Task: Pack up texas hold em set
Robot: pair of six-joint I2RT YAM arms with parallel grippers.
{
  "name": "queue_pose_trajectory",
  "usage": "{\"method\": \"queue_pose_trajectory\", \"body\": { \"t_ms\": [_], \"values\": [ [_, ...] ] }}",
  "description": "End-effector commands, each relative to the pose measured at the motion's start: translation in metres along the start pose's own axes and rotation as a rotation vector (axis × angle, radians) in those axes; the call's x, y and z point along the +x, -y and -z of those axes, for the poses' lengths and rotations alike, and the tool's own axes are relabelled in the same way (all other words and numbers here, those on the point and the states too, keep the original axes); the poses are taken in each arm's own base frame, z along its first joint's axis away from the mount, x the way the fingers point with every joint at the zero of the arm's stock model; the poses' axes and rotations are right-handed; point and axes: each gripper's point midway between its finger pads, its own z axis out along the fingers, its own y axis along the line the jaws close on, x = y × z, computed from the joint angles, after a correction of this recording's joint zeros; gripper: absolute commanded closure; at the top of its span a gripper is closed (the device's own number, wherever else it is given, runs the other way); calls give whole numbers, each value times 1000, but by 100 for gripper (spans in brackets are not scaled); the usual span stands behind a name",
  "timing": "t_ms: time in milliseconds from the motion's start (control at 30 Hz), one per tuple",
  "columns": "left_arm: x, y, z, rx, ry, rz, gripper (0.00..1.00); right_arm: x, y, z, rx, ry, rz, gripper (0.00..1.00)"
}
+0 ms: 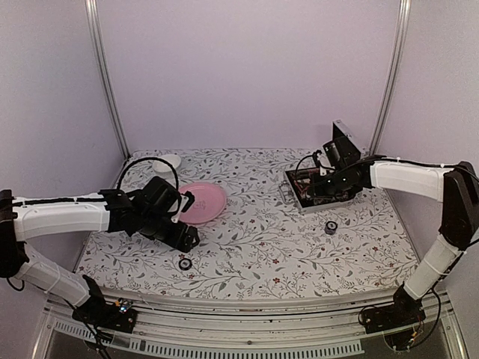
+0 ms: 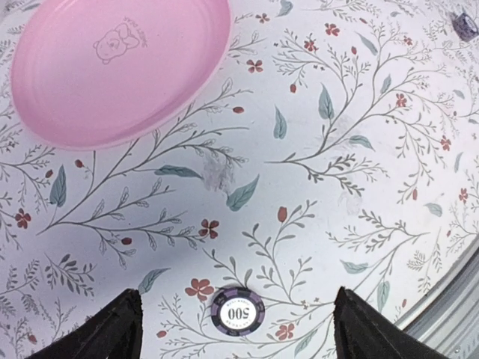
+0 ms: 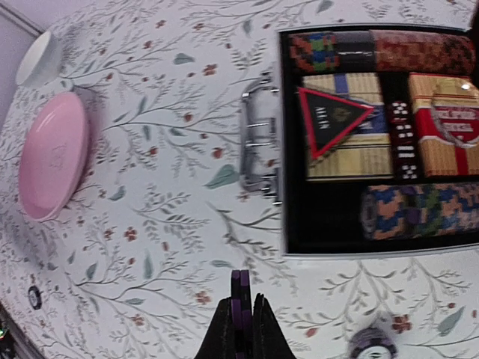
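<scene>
While the right pincer (image 3: 241, 305) was pressed together on a purple chip (image 3: 240, 283), that chip stood on edge, its thin rim toward the wrist camera and its flat faces against the fingers, just outside the silver rim of the open case (image 3: 322, 221). The case sat near the far right corner of the bench (image 1: 262, 247), turned a little askew, its lid (image 1: 343, 143) raised on the right side and its handle (image 3: 260, 142) on the side facing the pink plate (image 1: 203, 202). Inside, the chip rows (image 3: 419, 209) ran lengthwise away from the handle side, with two card decks (image 3: 449, 127) between them. The black triangular marker (image 3: 329, 120) lay on one deck, its sharpest corner pointing away from the handle.

The right edge of the right wrist view cut off part of the case, and a small stack (image 3: 372, 344) of chips near the pincer was blurred and clipped at the bottom. From overhead that stack (image 1: 330, 227) showed whole, but the right arm hid most of the case's contents and the held chip could not be made out.

The left pincer (image 2: 236, 293) was spread wide near the bench's near left part, a flat chip (image 2: 237, 311) marked 500 lying face up between its fingers (image 2: 112, 329), touching neither. Only the overhead and right wrist views showed the white bowl (image 1: 171, 161), at the far left corner.
</scene>
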Motion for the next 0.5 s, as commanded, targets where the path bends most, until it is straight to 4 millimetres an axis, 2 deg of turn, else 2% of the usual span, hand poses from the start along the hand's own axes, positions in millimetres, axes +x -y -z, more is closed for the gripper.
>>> {"method": "queue_pose_trajectory", "body": {
  "t_ms": [0,233,467],
  "values": [
    [-12,3,9,40,66,73,11,-6,57,-13,199,-71,180,98],
    [-1,-1,7,32,40,82,11,-27,80,-37,238,-87,218,98],
    [1,-3,8,29,37,78,9,-28,97,-49,298,-111,239,98]
  ]
}}
